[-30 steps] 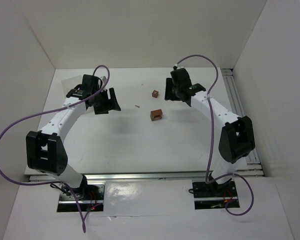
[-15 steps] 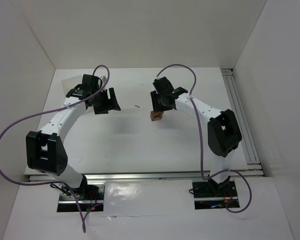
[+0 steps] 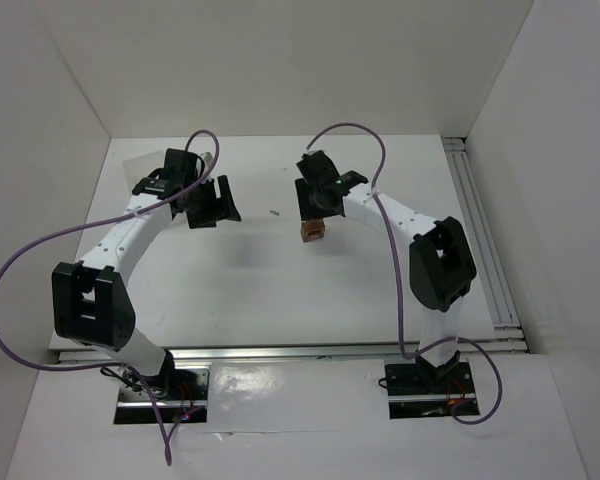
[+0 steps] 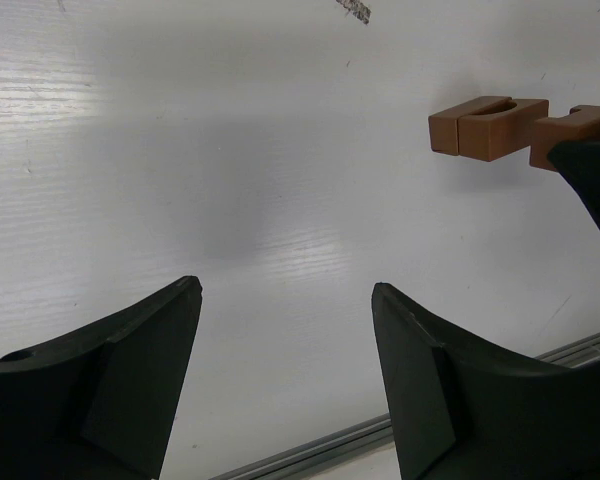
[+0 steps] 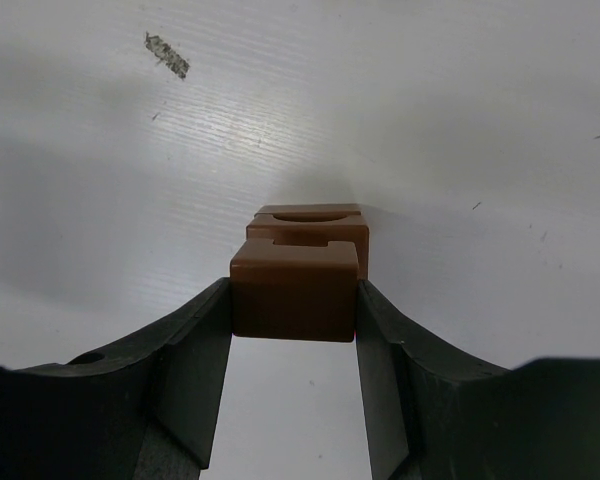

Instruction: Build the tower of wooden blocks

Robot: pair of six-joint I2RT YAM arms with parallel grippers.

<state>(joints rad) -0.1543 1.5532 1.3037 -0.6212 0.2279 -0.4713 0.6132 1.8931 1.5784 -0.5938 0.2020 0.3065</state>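
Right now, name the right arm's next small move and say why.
Probably nudge the held wood block over the resting block, then lower it. The right end effector is shut on the held block, and the left wrist view shows the two side by side, apparently not yet stacked.

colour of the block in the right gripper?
Reddish-brown; the block shows best in the right wrist view.

We look down from high behind the near edge onto the whole tabletop. Our two wrist cameras sit close above it, and all three views share the wood blocks.
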